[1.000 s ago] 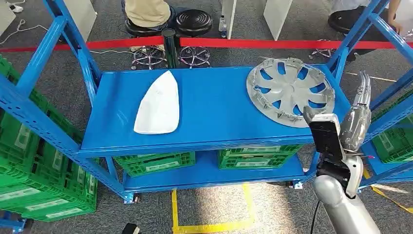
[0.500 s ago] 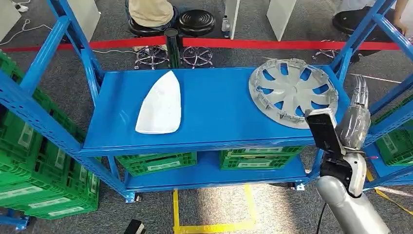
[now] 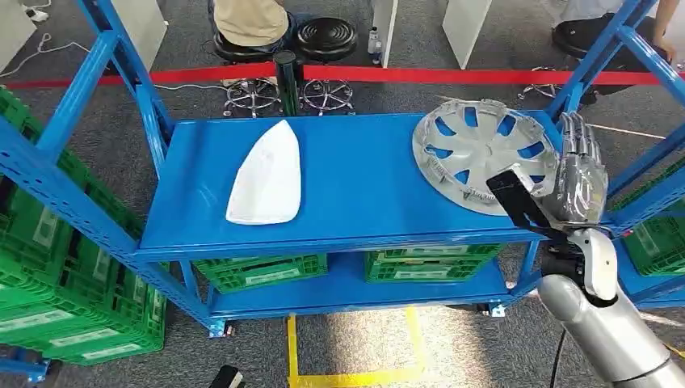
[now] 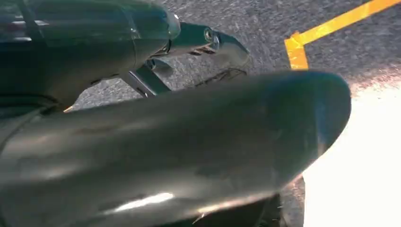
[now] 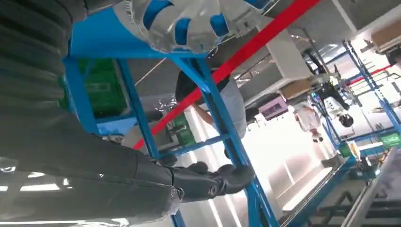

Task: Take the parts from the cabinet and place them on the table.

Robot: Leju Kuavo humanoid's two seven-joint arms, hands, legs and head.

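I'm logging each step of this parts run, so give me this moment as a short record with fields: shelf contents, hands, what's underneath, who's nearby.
top shelf: hubcap at the right end, white panel left of centre, apart
right hand: raised beside the hubcap's right edge, fingers straight, holding nothing
left hand: cannot tell from the left wrist view
lower shelf: green crates
behind the rack: red barrier tape, stools, a seated person
task state: both parts on the shelf, none taken yet
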